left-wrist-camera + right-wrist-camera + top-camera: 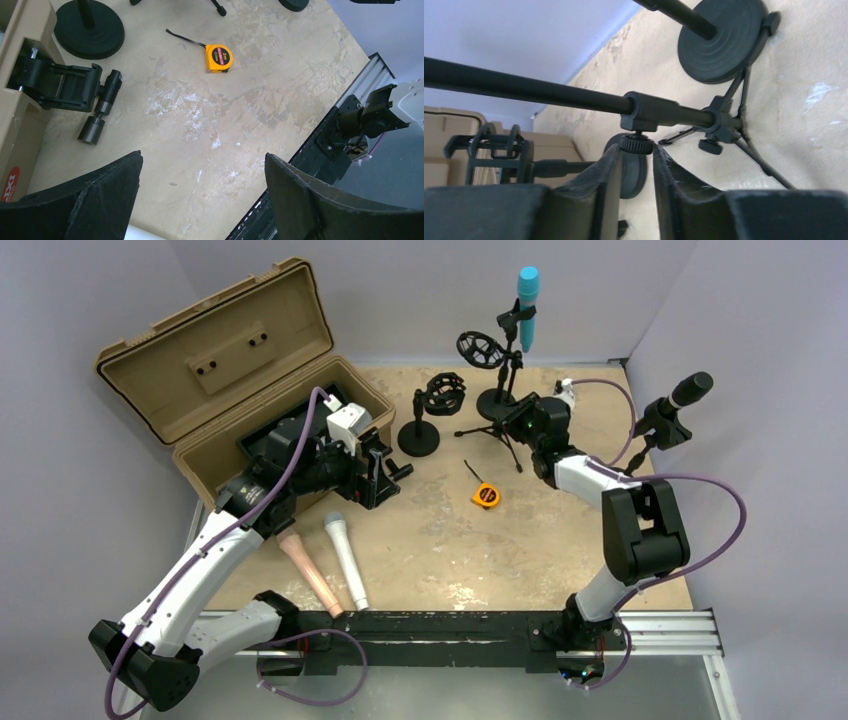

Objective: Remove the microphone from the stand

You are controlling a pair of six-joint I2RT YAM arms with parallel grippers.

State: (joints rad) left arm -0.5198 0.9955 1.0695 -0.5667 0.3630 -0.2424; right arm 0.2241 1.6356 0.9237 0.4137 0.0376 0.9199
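From above, we see the blue microphone (527, 305) upright in the clip of a stand at the far middle of the table (560, 540). A black microphone (690, 390) sits tilted on another stand at the far right. A pink microphone (310, 575) and a white microphone (346, 562) lie side by side on the near left. The right gripper (522, 422) is at the tripod stand (488, 430) below the blue microphone. The left gripper (372, 472) hangs just in front of the open tan case (230, 370), well apart from both mounted microphones. A yellow tape measure (486, 495) lies between the two arms.

From the left wrist, we see the left gripper (202, 167) spread wide over bare table (280, 100), with nothing between its fingers (107, 200). The tape measure (219, 58) lies farther off, and a black clamp (65, 87) lies against the case (20, 115).

From the right wrist, we see the right gripper (636, 157) drawn in to a narrow gap, its fingers (599, 190) on either side of a small knob (636, 144) under the collar (644, 112) of the tripod's pole (524, 87). Both pads appear to touch the knob. A round stand base (724, 40) sits just beyond the tripod legs. No microphone shows here.
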